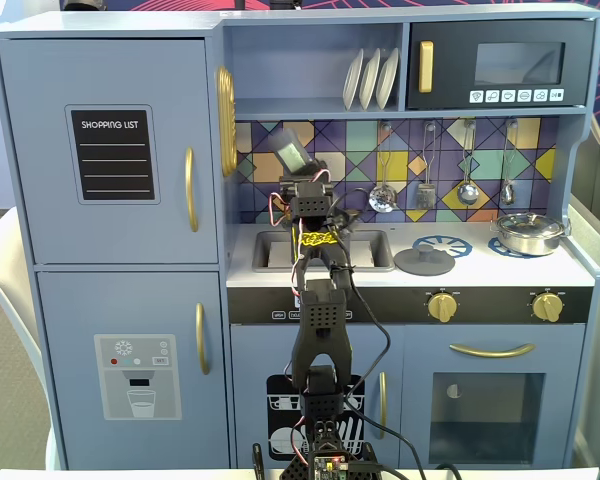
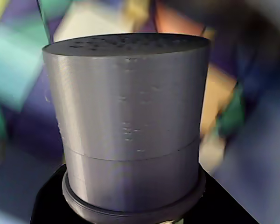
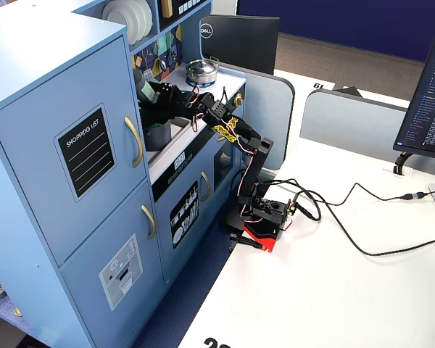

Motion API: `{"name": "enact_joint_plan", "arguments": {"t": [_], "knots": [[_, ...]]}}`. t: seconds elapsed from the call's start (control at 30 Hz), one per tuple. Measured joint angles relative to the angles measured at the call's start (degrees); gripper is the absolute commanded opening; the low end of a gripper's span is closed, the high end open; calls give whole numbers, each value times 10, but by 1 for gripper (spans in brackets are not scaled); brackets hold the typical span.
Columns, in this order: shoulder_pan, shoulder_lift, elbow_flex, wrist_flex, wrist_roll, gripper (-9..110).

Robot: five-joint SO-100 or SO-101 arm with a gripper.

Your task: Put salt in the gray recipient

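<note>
One black servo arm (image 3: 250,170) stands on the white desk (image 3: 333,290) and reaches into the pale blue toy kitchen (image 1: 110,250); I take the kitchen's recessed sink (image 1: 275,250) as my landmark. Nearest the wrist camera, a gray ribbed plastic cylinder with a perforated top, the salt shaker (image 2: 130,121), fills the view and sits upright in the gripper (image 1: 298,172), which is closed around its base. In a fixed view the shaker (image 1: 292,152) hangs above the sink, tilted slightly, in front of the coloured tile backsplash (image 1: 500,145). Right of the sink lies a flat gray lid (image 1: 424,261); farther right sits a shiny steel pot (image 1: 528,233). A dark gray container (image 3: 158,134) also seems to rest in the sink in a fixed view; I cannot tell which is meant as the gray recipient. My judgement: carry phase, pouring not begun. I would keep the grip firm, travel level over the target, then tip the perforated face downward directly above its opening.
</note>
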Motion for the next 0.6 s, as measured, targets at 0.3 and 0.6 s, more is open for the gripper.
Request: {"name": "enact_joint_plan", "arguments": {"t": [0.3,0.6], "knots": [[16,0,-1,-1,4,0],[10,0,36,4,-10,0]]}}
